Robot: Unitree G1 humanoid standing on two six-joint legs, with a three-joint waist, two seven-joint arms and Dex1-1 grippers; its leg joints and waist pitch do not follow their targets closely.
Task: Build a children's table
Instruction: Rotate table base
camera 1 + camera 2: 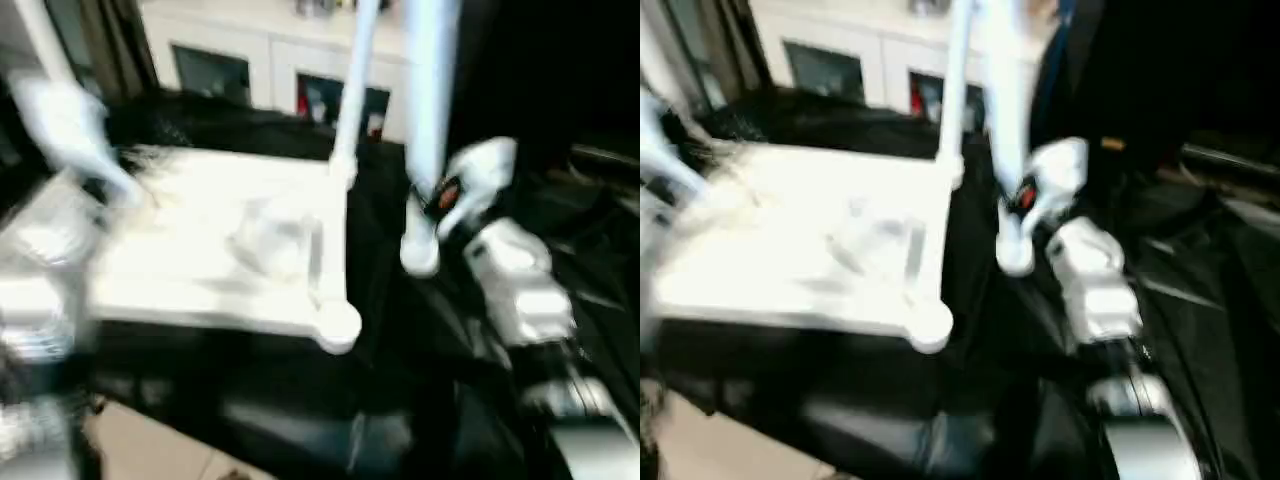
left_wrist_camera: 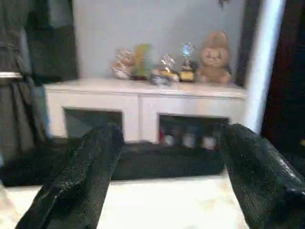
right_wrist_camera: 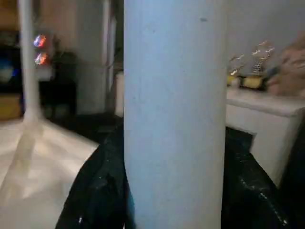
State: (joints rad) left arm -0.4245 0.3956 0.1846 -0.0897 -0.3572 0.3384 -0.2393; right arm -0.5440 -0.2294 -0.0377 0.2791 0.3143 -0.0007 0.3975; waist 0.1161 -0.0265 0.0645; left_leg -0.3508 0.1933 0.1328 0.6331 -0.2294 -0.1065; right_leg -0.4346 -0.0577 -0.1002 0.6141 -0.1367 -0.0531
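**Right gripper holds a leg beside the tabletop**

You have the white tabletop [image 1: 215, 255] lying flat on the black-draped surface [image 1: 400, 330], underside up. One leg [image 1: 352, 85] already stands upright in its far right corner socket. The near right corner socket [image 1: 338, 327] is bare. Your right gripper [image 3: 174, 191] is clamped around a second leg [image 1: 428, 130], its black fingers [image 3: 97, 191] pressed against either side of the tube. That leg hangs upright just beyond the tabletop's right edge, lower end over the black cover. Your left gripper [image 2: 167, 181] has its fingers [image 2: 78, 181] spread wide, gripping nothing, above the tabletop. Behind stands a white cabinet [image 2: 143, 105] carrying a plush rabbit [image 2: 213, 57] and trinkets.
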